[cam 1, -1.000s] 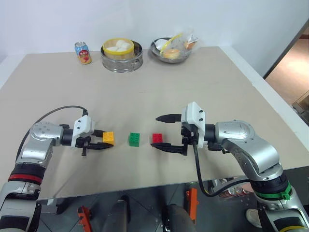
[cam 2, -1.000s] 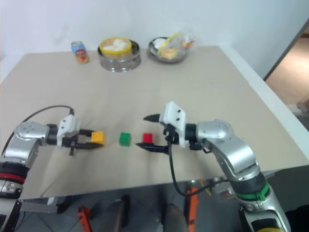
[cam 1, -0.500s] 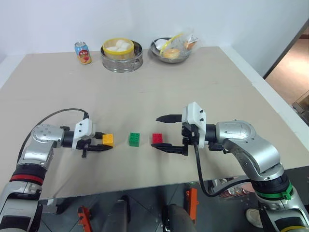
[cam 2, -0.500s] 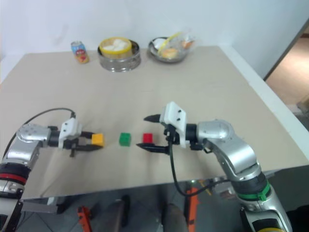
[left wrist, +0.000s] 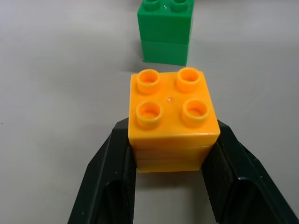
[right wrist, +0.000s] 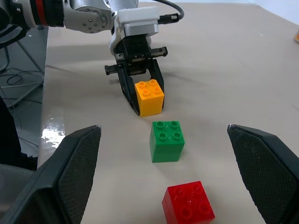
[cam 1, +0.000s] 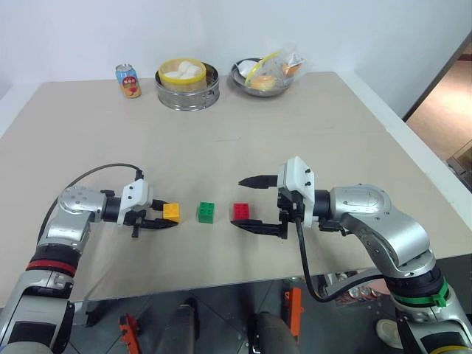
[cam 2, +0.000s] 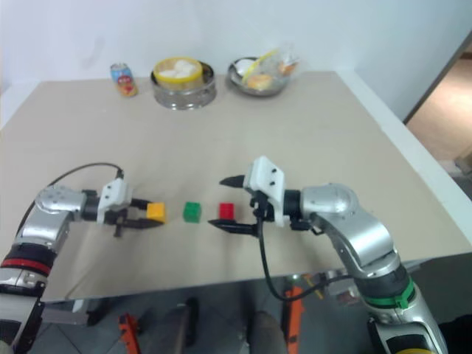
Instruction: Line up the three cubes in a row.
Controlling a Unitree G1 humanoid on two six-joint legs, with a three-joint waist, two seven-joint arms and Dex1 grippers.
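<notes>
Left gripper (cam 1: 164, 219) clamped on small yellow-orange studded plastic brick cube (cam 1: 171, 212), just left of green brick cube (cam 1: 206, 212). Red brick cube (cam 1: 240, 212) just right of green, between splayed empty right gripper (cam 1: 249, 202) fingers. Cubes likely light, rigid, slick; pinch flat sides.

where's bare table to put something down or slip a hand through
Free: the wide middle of the table between the cube row and the steamer, bowl and can at the far edge. Crowded: around the yellow-orange cube, green cube and red cube.
</notes>
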